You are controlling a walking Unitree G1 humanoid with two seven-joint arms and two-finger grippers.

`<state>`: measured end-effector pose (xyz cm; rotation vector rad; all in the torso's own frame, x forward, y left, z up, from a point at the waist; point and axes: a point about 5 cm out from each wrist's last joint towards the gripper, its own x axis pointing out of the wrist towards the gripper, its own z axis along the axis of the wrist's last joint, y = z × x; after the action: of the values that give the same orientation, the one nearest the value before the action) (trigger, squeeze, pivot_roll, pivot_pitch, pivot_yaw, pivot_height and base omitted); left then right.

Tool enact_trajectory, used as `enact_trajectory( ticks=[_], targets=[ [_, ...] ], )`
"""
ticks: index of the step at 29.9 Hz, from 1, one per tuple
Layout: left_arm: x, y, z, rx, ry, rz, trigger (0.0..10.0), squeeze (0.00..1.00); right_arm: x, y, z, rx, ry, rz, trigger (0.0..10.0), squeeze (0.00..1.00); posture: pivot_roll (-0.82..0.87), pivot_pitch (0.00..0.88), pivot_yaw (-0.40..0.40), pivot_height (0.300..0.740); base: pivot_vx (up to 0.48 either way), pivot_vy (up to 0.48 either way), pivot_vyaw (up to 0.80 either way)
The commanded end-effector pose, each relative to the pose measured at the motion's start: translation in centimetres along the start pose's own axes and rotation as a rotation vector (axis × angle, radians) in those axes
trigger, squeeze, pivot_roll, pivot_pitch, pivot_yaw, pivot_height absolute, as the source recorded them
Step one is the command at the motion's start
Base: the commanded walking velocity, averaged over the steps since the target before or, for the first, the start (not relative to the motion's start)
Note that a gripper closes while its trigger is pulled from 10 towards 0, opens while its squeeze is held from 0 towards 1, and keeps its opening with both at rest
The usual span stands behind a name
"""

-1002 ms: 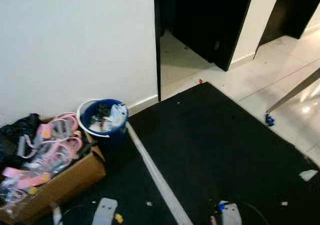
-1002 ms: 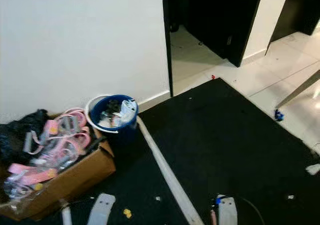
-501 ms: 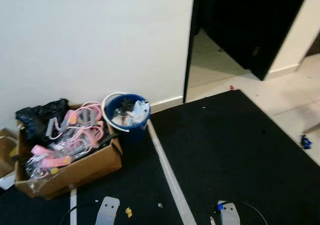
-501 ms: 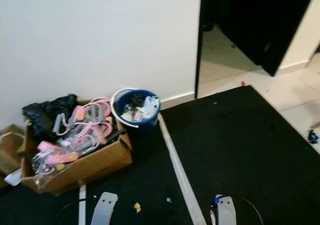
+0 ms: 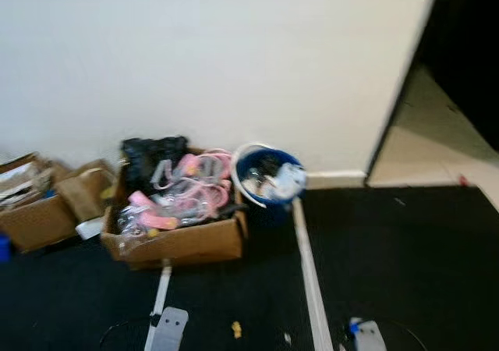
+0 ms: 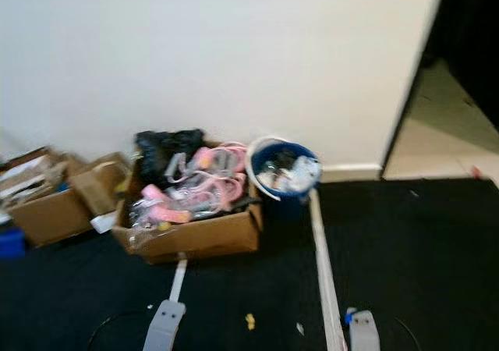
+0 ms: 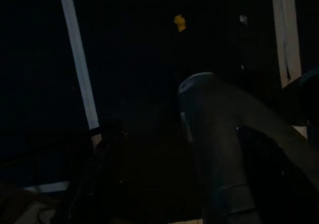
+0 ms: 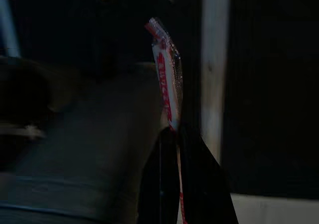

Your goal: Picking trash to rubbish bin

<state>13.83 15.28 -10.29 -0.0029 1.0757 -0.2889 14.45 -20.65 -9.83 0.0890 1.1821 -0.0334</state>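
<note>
Against the white wall (image 5: 218, 47) stands the blue rubbish bin (image 5: 269, 181), its white handle hanging toward the cardboard box (image 5: 181, 239) that touches it on the robot's left. Trash, pale and crumpled, already fills the bin to near its top. The box next to the bin is heaped with pink and grey strips (image 5: 187, 191) and a black bag (image 5: 152, 154) at its back. Farther from the bin on that same side sit two smaller brown boxes (image 6: 54, 203). A white strip (image 5: 310, 277) runs over the black carpet (image 5: 405, 265) from the bin's foot toward the robot, and a small yellow scrap (image 5: 236, 330) lies on the carpet well in front of the bin, near a white fleck (image 6: 300, 329).

The right pincer (image 8: 175, 134) hangs low over the carpet, its fingers pressed together on a thin red-and-white wrapper (image 8: 166, 79) that sticks up past the tips. The left pincer (image 7: 114, 149) hangs idle in the dark above the carpet; whether its fingers are spread I cannot tell.
</note>
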Motion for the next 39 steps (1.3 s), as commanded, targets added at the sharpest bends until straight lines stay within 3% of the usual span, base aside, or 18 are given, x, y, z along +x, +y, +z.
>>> enact_trajectory(
  ticks=[1, 5, 13, 39],
  targets=[
    [-0.29, -0.75, -2.59, -0.015, 0.103, -0.027, 10.0, 0.00, -0.10, -0.38, -1.14, 0.020, 0.032, -0.018, 10.0, 0.00, -0.04, 0.088, 0.057, 0.740, 0.000, 0.000, 0.00],
    [-0.29, -0.79, -2.58, -0.015, 0.104, -0.034, 10.0, 0.00, -0.10, -0.40, -1.17, 0.022, 0.035, -0.022, 10.0, 0.00, -0.04, 0.088, 0.057, 0.740, 0.000, 0.000, 0.00],
    [-0.30, -0.84, -2.66, -0.015, 0.106, -0.039, 10.0, 0.00, -0.11, -0.42, -1.31, 0.031, 0.044, -0.022, 10.0, 0.00, -0.04, 0.095, 0.057, 0.740, 0.000, -0.430, 0.00],
    [-0.31, -0.32, -2.39, -0.055, 0.050, 0.080, 10.0, 0.00, -0.14, -0.65, -1.09, 0.022, 0.022, -0.039, 10.0, 0.00, -0.05, 0.096, 0.041, 0.740, 0.000, 0.000, 0.00]
  ],
)
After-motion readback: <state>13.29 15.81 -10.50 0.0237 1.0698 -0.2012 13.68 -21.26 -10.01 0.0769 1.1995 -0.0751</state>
